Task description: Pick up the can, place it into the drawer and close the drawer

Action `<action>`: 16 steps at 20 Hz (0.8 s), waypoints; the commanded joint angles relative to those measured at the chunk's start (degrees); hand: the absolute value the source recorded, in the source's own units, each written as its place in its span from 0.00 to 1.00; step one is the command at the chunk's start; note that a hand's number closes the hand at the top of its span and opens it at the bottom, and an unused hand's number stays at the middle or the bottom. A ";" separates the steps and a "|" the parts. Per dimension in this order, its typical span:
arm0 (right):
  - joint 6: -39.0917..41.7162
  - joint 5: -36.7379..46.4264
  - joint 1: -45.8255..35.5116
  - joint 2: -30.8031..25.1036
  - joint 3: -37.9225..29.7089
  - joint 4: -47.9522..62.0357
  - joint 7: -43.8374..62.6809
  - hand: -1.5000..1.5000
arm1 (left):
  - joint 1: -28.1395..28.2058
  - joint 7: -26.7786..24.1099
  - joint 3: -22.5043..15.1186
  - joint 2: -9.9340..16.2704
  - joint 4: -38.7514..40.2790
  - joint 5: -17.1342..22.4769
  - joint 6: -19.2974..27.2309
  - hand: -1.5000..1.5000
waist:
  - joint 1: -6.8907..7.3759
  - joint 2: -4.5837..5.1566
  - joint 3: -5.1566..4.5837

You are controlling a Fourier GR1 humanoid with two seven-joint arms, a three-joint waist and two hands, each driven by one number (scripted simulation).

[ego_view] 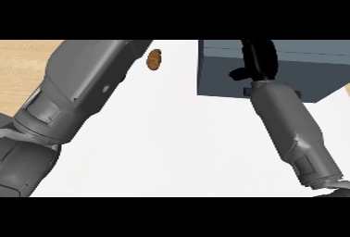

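Counter [191, 139]: plain white, unpatterned. Floor [24, 65], at nine to ten o'clock: light tan wood grain. Drawer unit [308, 60], at one o'clock: slate blue-grey. Small oval object [153, 59], at twelve o'clock: brown, speckled. Forearms: mid grey. Right robot hand [259, 58]: black.

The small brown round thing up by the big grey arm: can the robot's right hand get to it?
Probably not easily. The small brown round thing lies across the white counter, while the right hand is over the blue-grey drawer box. Nothing blocks the counter between.
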 commanded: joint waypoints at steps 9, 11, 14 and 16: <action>-4.51 1.17 -14.25 -1.08 -4.08 14.18 0.51 0.00 | 6.00 4.79 -1.52 4.04 -10.10 -1.01 -2.04 0.00 | 2.73 0.55 0.06; -4.98 1.35 -15.31 0.00 -4.21 14.75 1.38 0.00 | 8.04 5.03 -1.33 4.36 -12.33 -0.59 -2.00 0.00 | 3.03 0.30 0.03; -5.16 -1.07 -15.39 0.75 -6.03 14.95 -2.29 0.00 | 10.57 3.90 -1.44 5.61 -14.22 -0.90 -2.76 0.00 | 2.90 0.60 0.08; -4.14 -3.69 -16.56 1.62 -8.14 14.26 -3.70 0.00 | 12.26 4.42 -2.30 5.22 -14.60 -1.48 -1.93 0.00 | 3.14 0.58 0.13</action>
